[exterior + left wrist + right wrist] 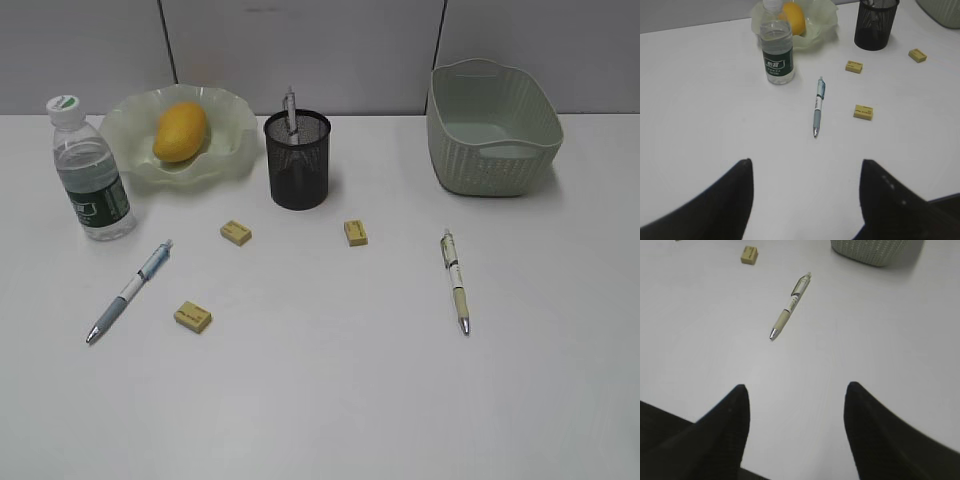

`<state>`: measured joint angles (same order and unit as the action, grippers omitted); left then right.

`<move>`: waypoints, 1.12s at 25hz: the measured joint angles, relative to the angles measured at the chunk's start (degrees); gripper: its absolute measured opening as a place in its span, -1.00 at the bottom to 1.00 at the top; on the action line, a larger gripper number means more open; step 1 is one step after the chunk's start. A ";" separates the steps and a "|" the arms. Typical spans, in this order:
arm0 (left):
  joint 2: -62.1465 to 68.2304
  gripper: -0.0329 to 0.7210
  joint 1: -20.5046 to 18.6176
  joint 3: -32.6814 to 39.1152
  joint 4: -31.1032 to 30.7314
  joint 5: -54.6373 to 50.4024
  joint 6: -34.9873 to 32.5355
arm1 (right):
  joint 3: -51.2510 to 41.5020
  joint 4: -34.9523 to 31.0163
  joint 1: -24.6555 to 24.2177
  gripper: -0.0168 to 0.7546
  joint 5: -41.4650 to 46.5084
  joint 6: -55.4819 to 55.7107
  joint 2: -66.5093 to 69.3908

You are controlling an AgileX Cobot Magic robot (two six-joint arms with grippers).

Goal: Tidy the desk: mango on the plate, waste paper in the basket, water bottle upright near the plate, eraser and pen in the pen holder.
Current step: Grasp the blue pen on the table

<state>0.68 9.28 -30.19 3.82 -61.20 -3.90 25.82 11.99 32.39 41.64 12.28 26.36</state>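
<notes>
The mango (180, 131) lies on the wavy green plate (228, 160) at the back left. The water bottle (89, 172) stands upright left of the plate. The black mesh pen holder (297, 160) holds one pen (290, 108). A blue pen (130, 290) and a beige pen (455, 279) lie on the desk (330, 400). Three yellow erasers (236, 232) (356, 233) (192, 317) lie loose. The basket (490, 128) stands at the back right. No waste paper shows. My left gripper (805, 165) is open above bare desk, short of the blue pen (818, 106). My right gripper (796, 390) is open, short of the beige pen (790, 305).
Neither arm shows in the exterior view. A grey partition wall runs behind the desk. In the left wrist view three erasers (854, 66) (863, 112) lie right of the blue pen. In the right wrist view one eraser (749, 254) and the basket's base (875, 250) show.
</notes>
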 joint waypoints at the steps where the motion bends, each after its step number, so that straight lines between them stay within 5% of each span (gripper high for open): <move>1: 0.00 0.43 0.00 0.00 0.00 0.00 0.00 | 0.28 0.00 0.00 0.28 0.64 0.00 0.00; 11: 0.00 0.43 0.00 0.00 0.00 0.00 0.00 | 4.08 -0.06 0.00 0.28 17.23 0.00 0.00; 21: 2.88 0.43 0.00 -0.28 0.10 0.34 -0.04 | 3.71 -3.58 0.00 0.28 19.32 -0.04 -0.08; 28: 18.36 0.43 0.00 -2.06 3.79 10.12 -0.04 | 3.71 -3.74 0.00 0.28 19.42 -0.04 -5.48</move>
<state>19.04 9.28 -32.24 7.61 -51.08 -3.95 29.53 8.25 32.39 61.06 12.24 20.88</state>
